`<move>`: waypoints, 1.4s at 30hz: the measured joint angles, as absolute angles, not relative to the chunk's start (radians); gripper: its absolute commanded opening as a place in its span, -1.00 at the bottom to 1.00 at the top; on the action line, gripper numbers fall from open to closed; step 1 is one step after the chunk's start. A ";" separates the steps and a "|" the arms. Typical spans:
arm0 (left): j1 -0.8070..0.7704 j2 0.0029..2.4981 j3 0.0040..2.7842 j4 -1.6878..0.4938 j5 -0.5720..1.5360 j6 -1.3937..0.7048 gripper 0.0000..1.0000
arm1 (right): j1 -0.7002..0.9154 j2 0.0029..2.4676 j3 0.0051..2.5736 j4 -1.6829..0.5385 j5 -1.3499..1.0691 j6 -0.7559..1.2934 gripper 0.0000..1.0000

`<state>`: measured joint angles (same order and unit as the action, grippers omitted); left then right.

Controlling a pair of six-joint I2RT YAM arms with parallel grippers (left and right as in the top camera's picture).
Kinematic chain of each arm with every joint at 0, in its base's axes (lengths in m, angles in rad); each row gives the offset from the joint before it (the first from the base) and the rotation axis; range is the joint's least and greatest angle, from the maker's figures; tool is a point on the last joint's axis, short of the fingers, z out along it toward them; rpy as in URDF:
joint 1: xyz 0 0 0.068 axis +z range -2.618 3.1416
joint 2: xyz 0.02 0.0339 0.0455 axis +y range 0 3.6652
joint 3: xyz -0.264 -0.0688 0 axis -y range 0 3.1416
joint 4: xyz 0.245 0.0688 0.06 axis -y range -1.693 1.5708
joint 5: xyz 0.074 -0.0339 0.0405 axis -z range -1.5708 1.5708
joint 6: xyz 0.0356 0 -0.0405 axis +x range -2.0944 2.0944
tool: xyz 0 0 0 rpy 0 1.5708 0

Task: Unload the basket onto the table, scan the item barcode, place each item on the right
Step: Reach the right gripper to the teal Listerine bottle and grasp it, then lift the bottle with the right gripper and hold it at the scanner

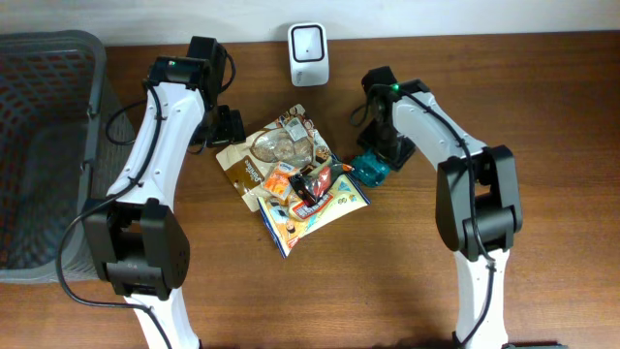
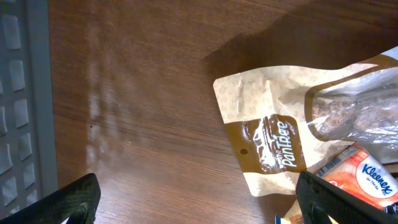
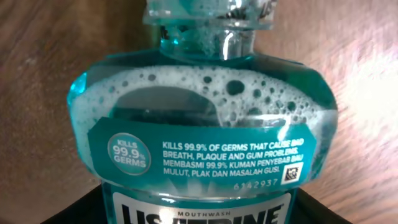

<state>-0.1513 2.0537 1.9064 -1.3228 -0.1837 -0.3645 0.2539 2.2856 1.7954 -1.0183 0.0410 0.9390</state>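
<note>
Two arms were bent downward. The left gripper (image 2: 199, 208) was held spread wide, left of the packet pile (image 1: 295, 179). The right gripper (image 1: 386, 153) was poised at one mouthwash bottle (image 3: 199, 124), right of the pile; its grip could not be judged.

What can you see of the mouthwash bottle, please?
The mouthwash bottle is clear plastic holding teal liquid, foamy at the shoulder. Its teal label reads "kills 99.9% of germs" and carries a small square code. It appears to lie label-up on the wooden table, beside the snack packets.
</note>
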 measured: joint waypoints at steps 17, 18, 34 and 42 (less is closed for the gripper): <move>-0.151 2.054 1.906 -1.323 -0.184 -0.364 0.98 | 0.270 2.298 2.042 -1.037 0.081 0.381 0.89; -0.151 2.054 1.906 -1.323 -0.184 -0.364 0.98 | 0.270 2.298 2.028 -1.029 0.088 0.381 0.91; -0.151 2.054 1.906 -1.324 -0.184 -0.364 0.98 | 0.277 2.297 1.776 -0.761 0.110 0.421 0.09; -0.151 2.054 1.906 -1.322 -0.184 -0.364 0.98 | 0.290 2.315 1.862 -0.841 0.113 0.413 0.10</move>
